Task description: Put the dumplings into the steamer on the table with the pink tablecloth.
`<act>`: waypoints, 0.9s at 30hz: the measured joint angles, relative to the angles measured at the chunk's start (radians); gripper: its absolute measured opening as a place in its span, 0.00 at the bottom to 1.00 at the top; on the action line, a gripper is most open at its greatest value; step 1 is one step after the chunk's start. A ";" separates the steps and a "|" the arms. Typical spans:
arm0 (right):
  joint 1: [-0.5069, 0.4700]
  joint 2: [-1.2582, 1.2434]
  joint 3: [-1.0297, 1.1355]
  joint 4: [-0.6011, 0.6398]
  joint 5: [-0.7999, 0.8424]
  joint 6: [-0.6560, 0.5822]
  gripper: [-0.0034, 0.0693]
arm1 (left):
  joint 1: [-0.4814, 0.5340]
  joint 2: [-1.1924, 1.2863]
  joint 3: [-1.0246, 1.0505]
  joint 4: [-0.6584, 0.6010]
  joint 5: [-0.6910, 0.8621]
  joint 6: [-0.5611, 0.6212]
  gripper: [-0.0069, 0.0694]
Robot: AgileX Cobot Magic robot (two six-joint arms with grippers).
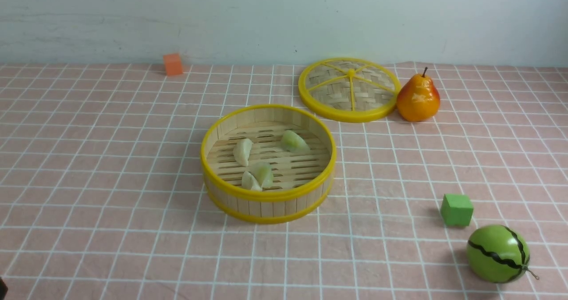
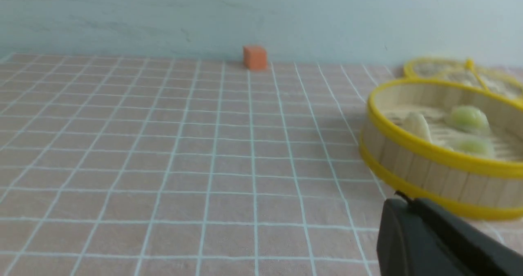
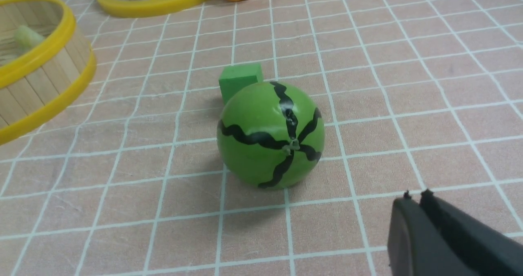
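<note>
The steamer (image 1: 266, 207) stands mid-table on the pink tablecloth (image 1: 111, 180). Several pale dumplings lie on its slatted floor: one at the left (image 1: 242, 151), one at the back right (image 1: 293, 141), and two touching near the front wall (image 1: 262, 173). In the left wrist view my left gripper (image 2: 402, 196) is shut and empty, well above the cloth just outside the steamer's wall (image 2: 408, 161). In the right wrist view my right gripper (image 3: 416, 194) has its jaws together with nothing between them, a short way from the toy watermelon (image 3: 269, 135). Neither gripper's fingers show in the front view.
The woven yellow-rimmed lid (image 1: 348, 89) lies flat behind the steamer with a pear (image 1: 418, 98) touching its right side. A green cube (image 1: 456, 209) and the watermelon (image 1: 498, 253) sit at the front right. An orange cube (image 1: 172, 64) stands by the back wall.
</note>
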 joint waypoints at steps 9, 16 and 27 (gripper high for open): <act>0.000 -0.001 0.000 0.000 0.001 0.000 0.10 | 0.030 -0.005 0.010 -0.113 0.262 0.149 0.07; 0.000 -0.001 0.000 0.000 0.001 0.000 0.11 | 0.030 -0.005 0.010 -0.116 0.262 0.219 0.07; 0.000 -0.001 0.000 0.000 0.002 0.000 0.13 | 0.030 -0.005 0.010 -0.128 0.262 0.220 0.07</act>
